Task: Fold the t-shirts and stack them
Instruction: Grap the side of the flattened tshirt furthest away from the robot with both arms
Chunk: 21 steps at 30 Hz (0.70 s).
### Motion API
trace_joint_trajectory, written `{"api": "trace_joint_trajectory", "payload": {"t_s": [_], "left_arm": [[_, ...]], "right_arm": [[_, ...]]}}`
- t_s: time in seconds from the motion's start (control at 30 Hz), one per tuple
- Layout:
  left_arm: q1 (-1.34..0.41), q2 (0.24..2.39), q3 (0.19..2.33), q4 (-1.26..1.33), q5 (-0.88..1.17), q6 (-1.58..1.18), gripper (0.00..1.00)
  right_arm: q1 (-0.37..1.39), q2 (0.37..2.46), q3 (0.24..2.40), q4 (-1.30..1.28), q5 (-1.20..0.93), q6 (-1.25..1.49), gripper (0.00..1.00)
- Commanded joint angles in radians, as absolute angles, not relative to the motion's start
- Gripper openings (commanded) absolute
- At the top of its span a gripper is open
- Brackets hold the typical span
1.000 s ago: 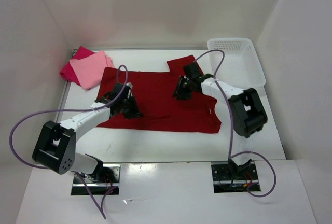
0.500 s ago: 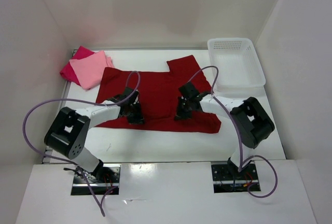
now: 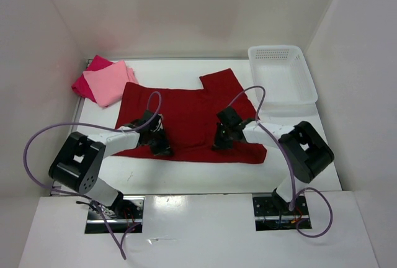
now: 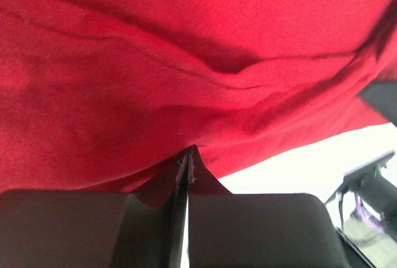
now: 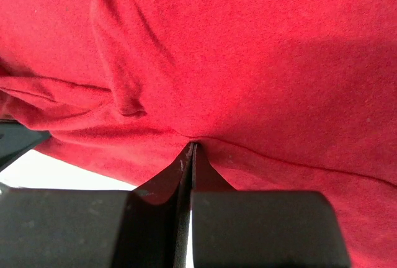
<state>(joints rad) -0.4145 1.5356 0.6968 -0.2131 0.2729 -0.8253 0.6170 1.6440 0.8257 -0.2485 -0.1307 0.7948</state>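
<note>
Tabletop (image 3: pixel 205 172) — claws (image 4: pixel 187 156) (image 5: pixel 191 150) tight on red shirt (image 3: pixel 186 107)

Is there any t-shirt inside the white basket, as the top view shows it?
No, the white basket shows only its bare lattice floor, with no cloth in it.

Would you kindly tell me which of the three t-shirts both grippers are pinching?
The dark red t-shirt, spread out in the centre, unlike the pale pink shirt and crimson-pink shirt folded at the far left.
</note>
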Motion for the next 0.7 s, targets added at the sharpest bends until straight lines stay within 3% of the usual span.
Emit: {"api": "trace_joint_trajectory", "payload": {"t_s": [0.0, 0.4, 0.57, 0.67], "left_arm": [[-0.422, 1.48, 0.595, -0.403, 0.339, -0.833, 0.02], [-0.41, 1.108, 0.518, -0.638, 0.454, -0.954, 0.04], [-0.345, 1.158, 0.863, -0.673, 0.338, -0.864, 0.14], [-0.233, 1.29, 1.055, -0.58, 0.275, -0.764, 0.14]], "right_arm": [[0.638, 1.583, 0.732, -0.376, -0.104, 0.79, 0.0], [0.696, 1.365, 0.658, -0.448, -0.243, 0.854, 0.04], [0.597, 1.333, 0.859, -0.52, -0.23, 0.755, 0.18], [0.545, 1.386, 0.946, -0.505, -0.23, 0.695, 0.18]]}}
